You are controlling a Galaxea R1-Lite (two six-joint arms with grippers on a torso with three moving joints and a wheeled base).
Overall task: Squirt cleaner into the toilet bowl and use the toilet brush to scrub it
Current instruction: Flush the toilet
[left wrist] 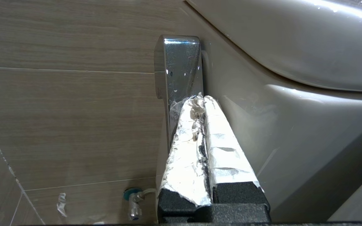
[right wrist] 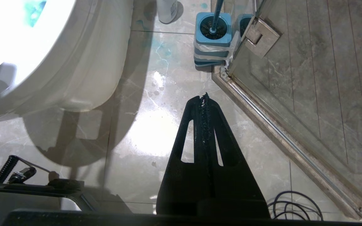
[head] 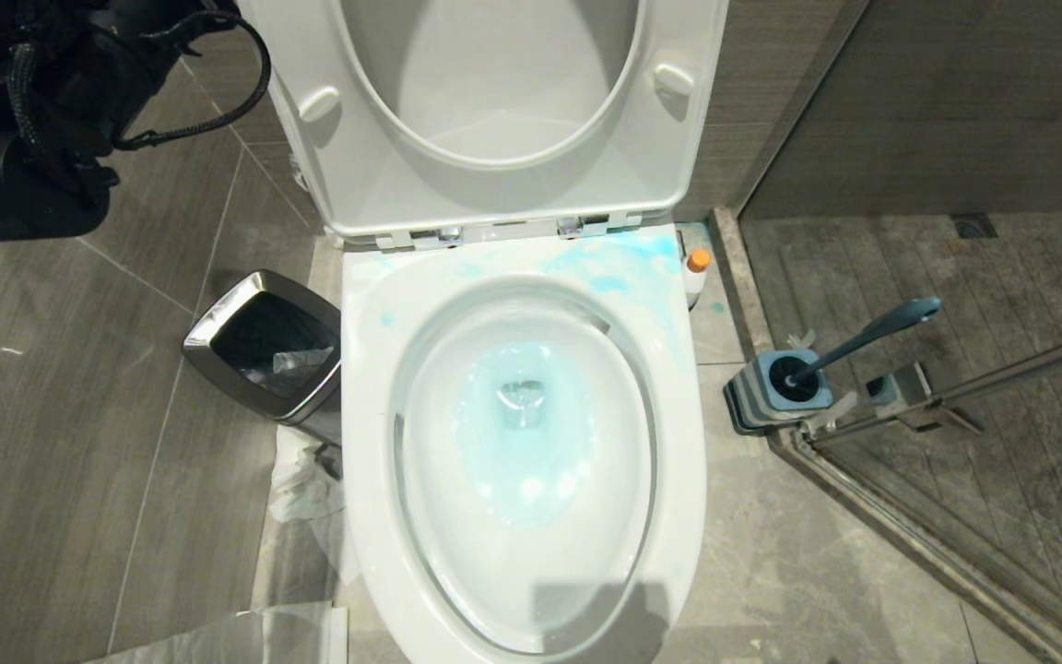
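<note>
The white toilet bowl stands open, seat and lid raised. Turquoise liquid pools in the bowl and smears the back rim. The cleaner, a white bottle with an orange cap, stands on the floor right of the bowl. The toilet brush leans in its blue holder by the glass door. My left gripper, its fingers wrapped in silver foil, is shut and empty. Its tips are at the lower end of a chrome flush lever on the tank's side; contact is unclear. My right gripper hangs shut over the floor.
A steel-rimmed bin stands left of the bowl, with crumpled tissue and plastic sheet on the floor beside it. The shower's glass door and metal sill close off the right side. A water valve sits low on the wall. Cables lie by my base.
</note>
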